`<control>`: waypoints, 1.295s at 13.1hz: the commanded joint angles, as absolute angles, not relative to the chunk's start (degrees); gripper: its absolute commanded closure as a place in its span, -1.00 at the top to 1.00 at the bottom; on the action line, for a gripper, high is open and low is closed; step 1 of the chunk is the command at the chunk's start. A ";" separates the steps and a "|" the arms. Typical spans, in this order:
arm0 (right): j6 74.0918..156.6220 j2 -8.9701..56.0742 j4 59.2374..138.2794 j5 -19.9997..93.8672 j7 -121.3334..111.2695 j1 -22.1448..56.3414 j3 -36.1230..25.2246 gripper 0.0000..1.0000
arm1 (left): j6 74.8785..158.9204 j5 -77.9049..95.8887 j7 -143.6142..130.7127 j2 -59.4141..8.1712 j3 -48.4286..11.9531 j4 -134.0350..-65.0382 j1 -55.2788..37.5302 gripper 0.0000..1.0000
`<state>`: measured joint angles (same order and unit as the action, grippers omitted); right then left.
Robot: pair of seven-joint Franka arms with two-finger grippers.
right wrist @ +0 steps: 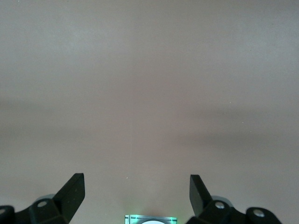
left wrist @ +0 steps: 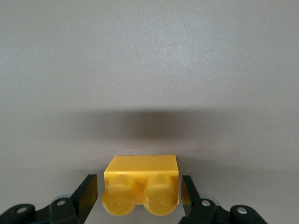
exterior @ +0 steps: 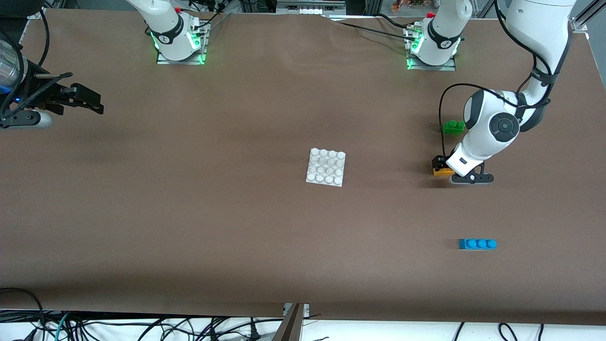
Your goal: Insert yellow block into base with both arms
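Note:
The yellow block (exterior: 442,172) lies on the brown table toward the left arm's end, its two studs facing the wrist camera (left wrist: 141,184). My left gripper (exterior: 441,166) is down at table level around it, open, with one black finger (left wrist: 86,193) on each side and a narrow gap showing at both. The white studded base (exterior: 325,166) lies flat at the table's middle, apart from the block. My right gripper (exterior: 96,104) waits up in the air over the right arm's end of the table, open and empty (right wrist: 137,191).
A green two-stud brick (exterior: 453,126) sits farther from the front camera than the yellow block, close to the left arm's wrist. A blue three-stud brick (exterior: 477,244) lies nearer to the front camera. The right arm's green-lit mount (right wrist: 150,219) shows below its fingers.

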<state>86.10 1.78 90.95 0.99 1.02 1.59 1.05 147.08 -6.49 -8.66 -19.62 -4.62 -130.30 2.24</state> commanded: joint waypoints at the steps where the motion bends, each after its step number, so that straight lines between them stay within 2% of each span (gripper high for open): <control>1: 86.74 1.32 91.40 1.14 0.88 1.05 1.41 0.99 | 145.99 -5.10 -7.03 -18.63 -5.19 -130.61 2.81 0.45; 4: 90.78 1.14 91.93 1.14 0.88 1.05 1.41 0.99 | 145.99 -5.19 -7.03 -18.63 -5.19 -130.52 2.81 -0.13; 5: 91.23 1.14 91.93 1.14 0.88 1.05 1.41 0.99 | 145.99 -5.10 -7.03 -18.55 -5.19 -130.43 2.81 -0.40; 8: 91.14 1.14 91.93 1.14 0.79 1.05 1.41 0.99 | 145.72 -5.10 -7.12 -18.20 -5.19 -130.17 2.73 -0.44; 10: 90.88 1.23 91.93 1.14 0.79 1.05 1.41 0.99 | 141.71 -5.10 -7.29 -16.79 -5.36 -128.16 1.94 -0.44; 14: 90.88 1.23 91.93 1.14 0.79 1.05 1.41 0.99 | 115.90 4.55 -7.21 -17.05 -9.92 -110.71 1.15 -0.40; 15: 90.88 1.23 91.93 1.14 0.79 1.05 1.41 0.99 | 111.84 5.09 -7.82 -17.75 -11.67 -106.13 0.71 -0.39; 17: 90.88 1.23 91.85 1.14 0.79 1.05 1.41 0.99 | 110.65 5.36 -8.00 -19.07 -13.70 -102.14 -1.22 -0.40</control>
